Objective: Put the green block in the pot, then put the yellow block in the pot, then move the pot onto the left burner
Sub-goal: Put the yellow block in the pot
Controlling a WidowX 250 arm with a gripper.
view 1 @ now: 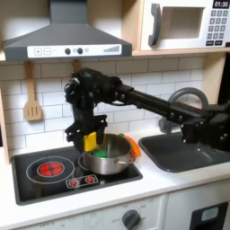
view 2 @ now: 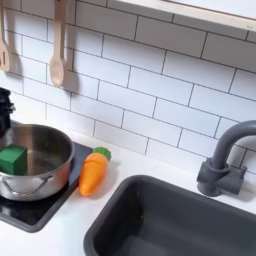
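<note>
The dark sink basin [view 2: 170, 220] lies closest in the second exterior view, sunk into the white counter [view 2: 60, 235] with a grey faucet [view 2: 222, 160] at its rear edge. Beside the sink's left rim in the second exterior view an orange carrot [view 2: 93, 172] with a green top lies on the counter, just off the edge of the black stovetop [view 1: 54, 180]. The pot [view 2: 38, 165] stands on the stovetop's burner nearest the sink, and the green block [view 2: 12, 159] rests inside it against the wall on the second exterior view's left. In the first exterior view the black arm reaches in from the right, and its gripper [view 1: 90, 142] hangs over the pot's rim on the first exterior view's left, fingers closed around the yellow block [view 1: 90, 141], which is held above the pot and not yet in it. The red-ringed burner [view 1: 51, 167] toward the stovetop's far end from the sink is bare. A wooden spatula [view 2: 58, 45] hangs on the tiled wall behind the stove.
</note>
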